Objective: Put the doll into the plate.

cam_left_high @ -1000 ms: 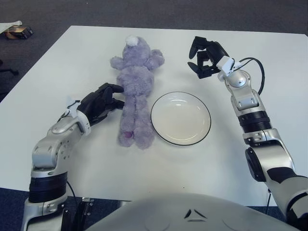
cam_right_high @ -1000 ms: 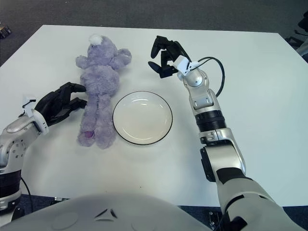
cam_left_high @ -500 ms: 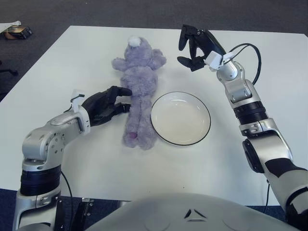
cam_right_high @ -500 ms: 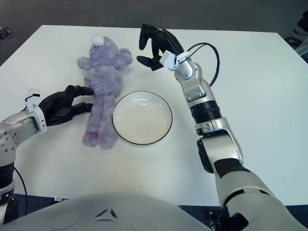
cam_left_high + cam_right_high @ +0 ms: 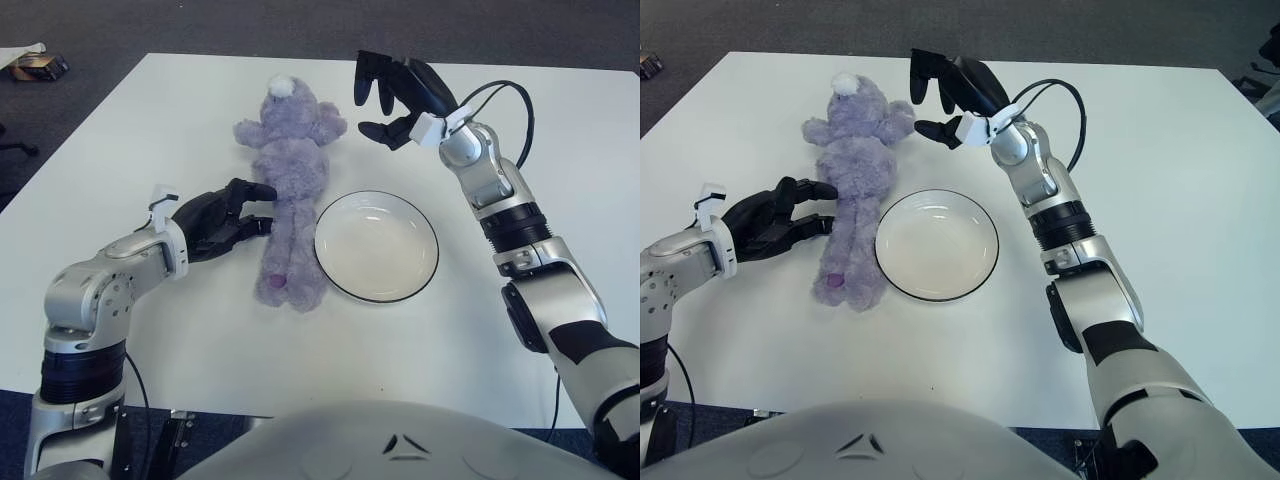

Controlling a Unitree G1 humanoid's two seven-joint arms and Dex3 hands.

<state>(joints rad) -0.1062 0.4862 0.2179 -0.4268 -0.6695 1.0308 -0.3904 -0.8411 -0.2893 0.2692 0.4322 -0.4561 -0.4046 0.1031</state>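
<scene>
Purple plush doll lying on white counter just left of empty plate; left hand open against doll's flank, right hand nearly closed, newly arrived beside doll's head: two-handed grasp pending.

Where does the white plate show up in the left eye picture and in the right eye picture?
Left eye view: the plate sits right of centre, just right of the purple doll.
Right eye view: the plate sits slightly left of centre, again just right of the doll.
Shared landmark: the doll's white tuft, at the far end of the doll.
</scene>
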